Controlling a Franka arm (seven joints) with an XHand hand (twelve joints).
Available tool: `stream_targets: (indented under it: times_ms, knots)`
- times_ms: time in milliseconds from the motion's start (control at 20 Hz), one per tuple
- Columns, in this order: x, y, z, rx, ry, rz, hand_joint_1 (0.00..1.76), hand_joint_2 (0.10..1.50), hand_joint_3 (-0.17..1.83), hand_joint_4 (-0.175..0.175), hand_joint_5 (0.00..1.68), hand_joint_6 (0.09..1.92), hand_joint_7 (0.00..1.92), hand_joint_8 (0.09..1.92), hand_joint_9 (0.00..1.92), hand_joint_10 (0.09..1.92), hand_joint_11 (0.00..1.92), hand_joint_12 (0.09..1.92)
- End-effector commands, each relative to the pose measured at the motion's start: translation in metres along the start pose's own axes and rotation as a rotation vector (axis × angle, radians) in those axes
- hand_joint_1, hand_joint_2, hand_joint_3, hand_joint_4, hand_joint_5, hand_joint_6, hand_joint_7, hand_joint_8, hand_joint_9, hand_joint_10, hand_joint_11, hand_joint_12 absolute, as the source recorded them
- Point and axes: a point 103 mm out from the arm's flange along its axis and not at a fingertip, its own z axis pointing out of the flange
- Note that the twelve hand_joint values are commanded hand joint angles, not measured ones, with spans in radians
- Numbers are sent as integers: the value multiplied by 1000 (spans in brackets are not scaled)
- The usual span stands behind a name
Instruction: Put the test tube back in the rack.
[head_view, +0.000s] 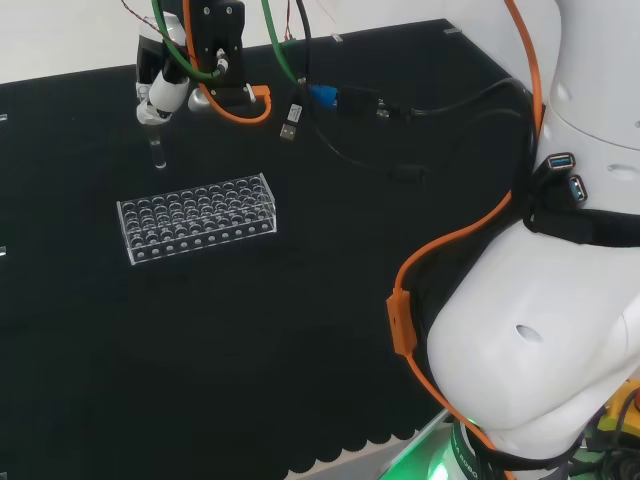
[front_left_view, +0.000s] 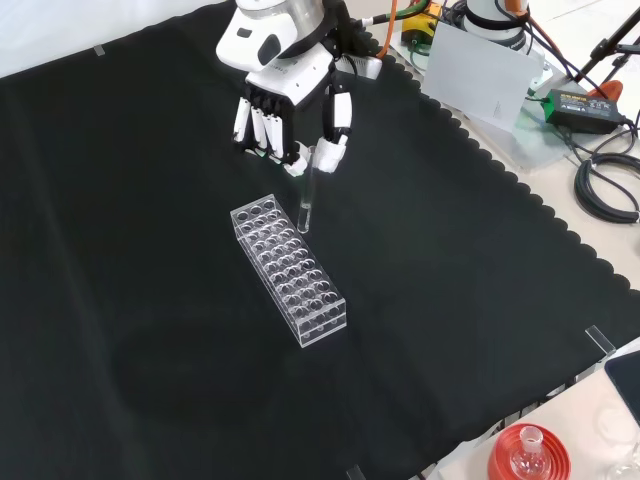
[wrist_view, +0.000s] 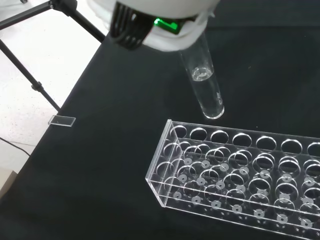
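arm: reaching out over bench | hand (front_left_view: 290, 110): pointing down, fingers (front_left_view: 258, 128) and thumb curled in a pinch

No legible text, label or number anywhere except on the black power adapter (not even on the clear rack (front_left_view: 290, 270)).

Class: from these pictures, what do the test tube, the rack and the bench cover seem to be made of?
Test tube: clear glass or plastic, glossy; the cloth shows through it.
Rack: clear, probably acrylic; sharp flat edges glint.
Cover: matte black cloth with a scalloped edge.
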Motion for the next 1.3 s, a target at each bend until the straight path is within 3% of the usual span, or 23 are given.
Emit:
stream_targets:
  times_ms: [50, 950, 1000, 1300]
  knots:
    - [1, -2, -1, 2, -8, -1, 1195, 689, 612, -165, 1250, 682, 1394, 573, 1119, 609, 674, 1312]
    - [14, 5, 25, 40, 40, -28, 1194, 691, 610, -166, 1248, 686, 1395, 571, 1117, 609, 675, 1311]
    - [18, 7, 28, 79, -37, 34, 1195, 691, 610, -166, 1247, 686, 1395, 571, 1117, 610, 675, 1311]
    - [19, 8, 40, 71, 42, -17, 1194, 692, 609, -166, 1247, 687, 1396, 571, 1117, 610, 675, 1311]
